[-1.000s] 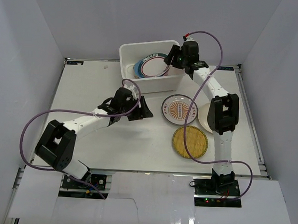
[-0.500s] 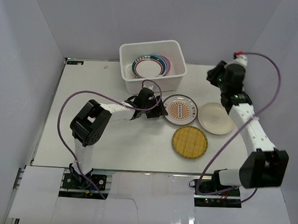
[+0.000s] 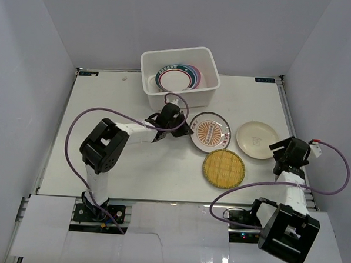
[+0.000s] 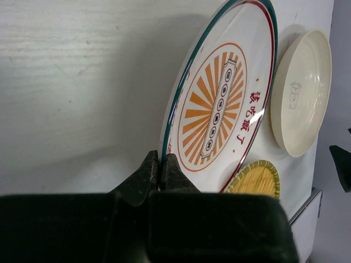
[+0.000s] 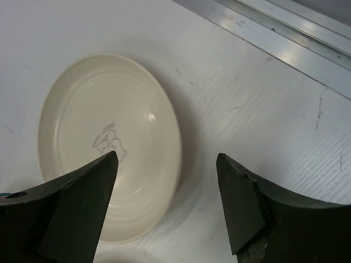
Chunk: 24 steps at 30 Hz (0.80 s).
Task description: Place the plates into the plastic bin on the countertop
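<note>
My left gripper is shut on the left rim of the white plate with the orange sunburst, whose held edge is tilted up off the countertop. A cream plate lies to its right. My right gripper is open just off that plate's near-right edge and holds nothing. A yellow woven plate lies in front of the two. The plastic bin stands at the back with several plates stacked inside.
A metal rail runs along the countertop's right edge, close behind my right gripper. Purple cables loop over both arms. White walls enclose the table on three sides.
My right arm left the bin and swung down to the cream plate, jaws open. My left arm reached to the sunburst plate and shut on its rim, shifting it slightly.
</note>
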### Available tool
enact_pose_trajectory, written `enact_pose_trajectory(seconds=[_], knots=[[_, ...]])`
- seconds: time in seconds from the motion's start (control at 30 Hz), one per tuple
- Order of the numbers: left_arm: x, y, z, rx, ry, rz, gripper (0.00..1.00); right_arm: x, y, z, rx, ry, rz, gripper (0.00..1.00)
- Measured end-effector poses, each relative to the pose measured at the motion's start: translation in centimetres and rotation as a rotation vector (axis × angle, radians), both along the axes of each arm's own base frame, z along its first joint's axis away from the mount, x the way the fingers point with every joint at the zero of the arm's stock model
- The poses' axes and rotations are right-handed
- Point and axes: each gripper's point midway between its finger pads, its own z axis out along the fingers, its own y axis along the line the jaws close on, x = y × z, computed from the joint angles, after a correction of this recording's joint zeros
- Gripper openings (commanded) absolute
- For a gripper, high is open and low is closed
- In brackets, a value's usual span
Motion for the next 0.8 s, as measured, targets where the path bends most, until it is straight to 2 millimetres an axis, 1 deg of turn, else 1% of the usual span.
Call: enact_pose_trajectory(seconds=[0.07, 0.1, 0.17, 0.23, 0.27, 0.3, 0.33, 0.37, 0.4, 0.43, 0.5, 0.53, 0.57, 0.6, 0.63, 0.67, 0.73, 0.77, 0.8], knots=[[-0.8, 0.5, 0.7, 0.011, -0.007, -0.009, 0.0, -0.3, -0.3, -1.4, 0.015, 0.044, -0.012, 0.76], [-1.1, 0.7, 1.5, 0.011, -0.017, -0.013, 0.0, -0.5, -0.3, -2.3, 0.027, 0.07, -0.011, 0.74], [-1.6, 0.9, 3.4, 0.005, -0.044, -0.021, 0.0, -0.6, 0.1, -4.0, 0.059, 0.124, 0.003, 0.71], [-1.7, 1.1, 5.9, -0.009, -0.085, -0.022, 0.0, -0.7, 0.6, -5.5, 0.093, 0.167, 0.022, 0.62], [-1.5, 1.1, 7.6, -0.022, -0.116, -0.024, 0.0, -0.7, 1.0, -6.1, 0.111, 0.185, 0.036, 0.57], [-1.2, 0.9, 9.5, -0.037, -0.151, -0.025, 0.0, -0.3, 1.0, -6.1, 0.115, 0.173, 0.047, 0.42], [-0.7, 0.8, 11.3, -0.047, -0.182, -0.026, 0.0, 0.1, 1.2, -6.2, 0.12, 0.165, 0.061, 0.32], [0.2, 0.5, 13.6, -0.063, -0.226, -0.027, 0.0, 0.3, 1.4, -6.5, 0.136, 0.165, 0.071, 0.22], [1.1, 0.3, 15.9, -0.083, -0.27, -0.026, 0.0, 0.3, 1.6, -6.9, 0.149, 0.173, 0.075, 0.08], [2.0, 0.3, 18.0, -0.101, -0.312, -0.017, 0.0, 0.5, 1.8, -7.0, 0.16, 0.17, 0.083, 0.08], [4.1, 1.4, 22.0, -0.14, -0.384, 0.013, 0.0, 1.2, 1.8, -6.3, 0.176, 0.139, 0.08, 0.08], [5.3, 2.4, 23.7, -0.158, -0.412, 0.035, 0.0, 1.4, 1.8, -5.8, 0.172, 0.125, 0.081, 0.08], [6.8, 3.9, 25.1, -0.171, -0.435, 0.066, 0.0, 1.5, 1.7, -5.3, 0.164, 0.111, 0.081, 0.08], [8.1, 5.3, 25.8, -0.18, -0.444, 0.095, 0.0, 1.5, 1.7, -4.7, 0.158, 0.095, 0.081, 0.08], [9.9, 7.0, 26.5, -0.187, -0.455, 0.134, 0.0, 1.6, 1.7, -3.8, 0.148, 0.067, 0.082, 0.08], [11.6, 8.8, 26.8, -0.188, -0.457, 0.175, 0.0, 1.8, 1.6, -2.4, 0.133, 0.028, 0.081, 0.08], [15.3, 11.9, 26.2, -0.179, -0.445, 0.251, 0.0, 2.7, 1.5, 1.0, 0.102, -0.067, 0.088, 0.08], [17.2, 13.6, 25.3, -0.166, -0.429, 0.289, 0.0, 3.4, 1.5, 3.3, 0.086, -0.123, 0.097, 0.08], [18.9, 15.0, 24.0, -0.15, -0.407, 0.322, 0.0, 4.4, 1.6, 5.8, 0.069, -0.182, 0.117, 0.08]])
